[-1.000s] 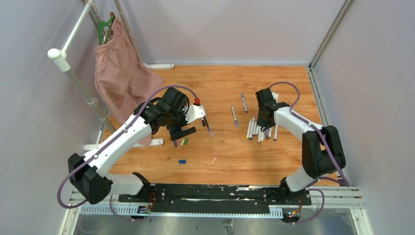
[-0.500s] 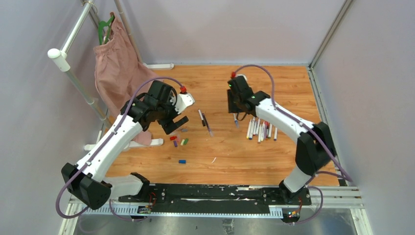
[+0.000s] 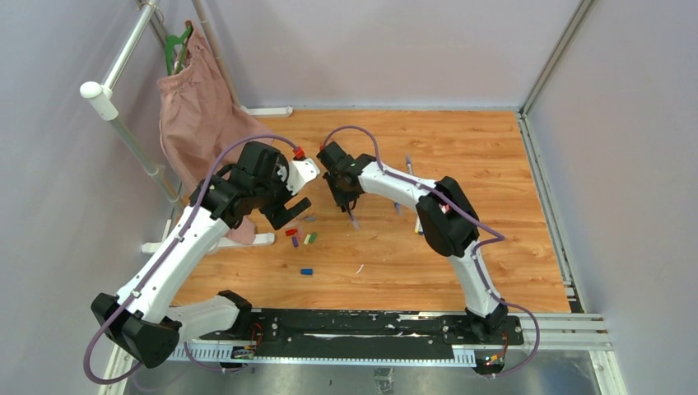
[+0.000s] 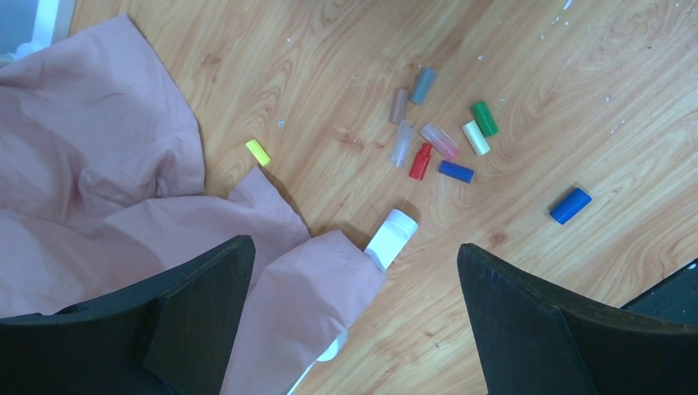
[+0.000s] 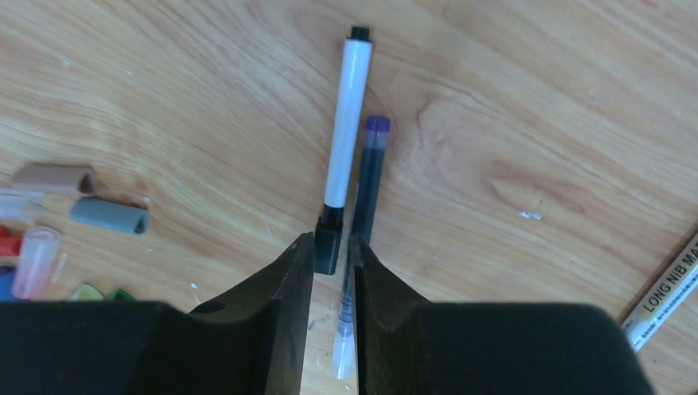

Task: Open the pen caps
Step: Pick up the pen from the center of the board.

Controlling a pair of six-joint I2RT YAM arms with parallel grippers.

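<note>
Two claws: left claw (image 4: 354,251) spread wide over pen caps (image 4: 421,161); right claw (image 5: 331,243) flanking black cap (image 5: 327,252), grip unclear.

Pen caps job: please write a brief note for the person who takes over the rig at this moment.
Left gripper: open, empty, above the edge of the pink cloth.
Right gripper: jaws narrow around the black end of the white pen; grip uncertain.
Done: about ten loose caps lie on the table beside the cloth.
To do: the white pen's black cap, apparently; other pens are partly hidden behind the right arm.
</note>
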